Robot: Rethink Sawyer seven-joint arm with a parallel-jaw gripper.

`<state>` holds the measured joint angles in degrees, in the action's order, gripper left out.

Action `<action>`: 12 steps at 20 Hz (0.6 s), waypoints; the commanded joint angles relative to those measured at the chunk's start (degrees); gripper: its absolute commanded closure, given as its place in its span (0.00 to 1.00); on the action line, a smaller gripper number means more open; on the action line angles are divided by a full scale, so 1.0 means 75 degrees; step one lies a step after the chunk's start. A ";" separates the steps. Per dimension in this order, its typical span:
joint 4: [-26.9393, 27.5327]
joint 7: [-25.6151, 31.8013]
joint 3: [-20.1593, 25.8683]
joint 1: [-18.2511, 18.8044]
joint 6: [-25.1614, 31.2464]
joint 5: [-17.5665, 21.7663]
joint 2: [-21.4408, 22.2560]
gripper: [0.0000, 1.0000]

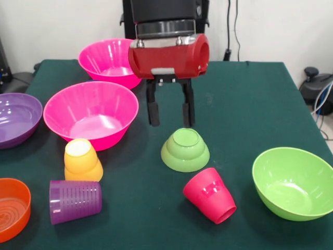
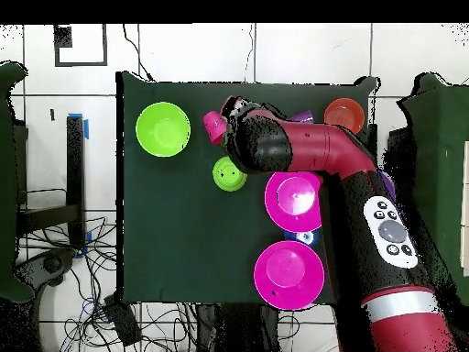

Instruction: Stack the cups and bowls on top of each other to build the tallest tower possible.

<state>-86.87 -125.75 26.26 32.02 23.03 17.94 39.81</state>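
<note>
Gripper [image 1: 170, 113] hangs released, black fingers [image 1: 153, 110] spread with nothing between them, poised high above the table, a little in front of the small green bowl [image 1: 184, 150], which sits upside down mid-table. Just in front of it, to the right, the red cup [image 1: 210, 195] lies tipped on its side, base toward the near edge. Far right sits the lime green bowl [image 1: 294, 182], upright. Over on the left, the yellow-orange cup [image 1: 82, 159] stands inverted, the ridged purple cup [image 1: 74, 201] lying on its side right in front of it. Behind them: two hot pink bowls, one nearer [image 1: 91, 113], one farther [image 1: 109, 61]. Purple bowl [image 1: 16, 119] and orange bowl [image 1: 11, 208] hug the left edge of the green table [image 1: 250, 104].
</note>
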 commanded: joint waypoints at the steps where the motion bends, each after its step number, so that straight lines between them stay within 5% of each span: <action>1: 0.0157 0.1305 0.0317 0.0235 0.0766 0.0511 -0.0876 0.00; 8: -0.0476 0.0769 0.0923 0.0727 -0.0287 0.0305 -0.1521 0.00; 12: -0.0304 0.1054 0.1338 0.0939 -0.0195 0.0373 -0.2162 0.00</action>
<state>-86.72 -125.75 30.44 37.93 22.31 18.37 31.90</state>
